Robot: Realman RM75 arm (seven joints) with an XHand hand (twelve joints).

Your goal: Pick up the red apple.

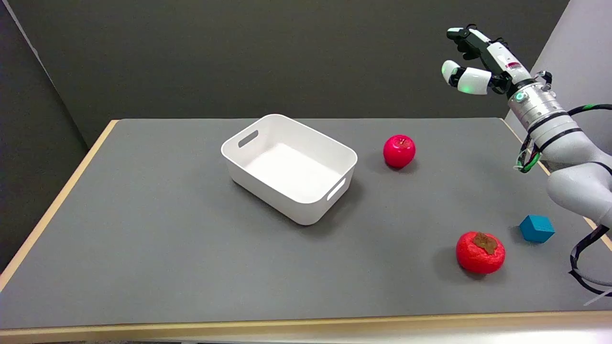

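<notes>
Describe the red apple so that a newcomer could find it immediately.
Start at the white basket in the middle of the grey table. The red apple sits just to its right in the picture, apart from it. It is smooth and glossy, unlike the rougher red fruit with a brown cap nearer the camera.

one apple (399,151), one persimmon (480,252), one cube (536,229), one bin (289,167)
</notes>
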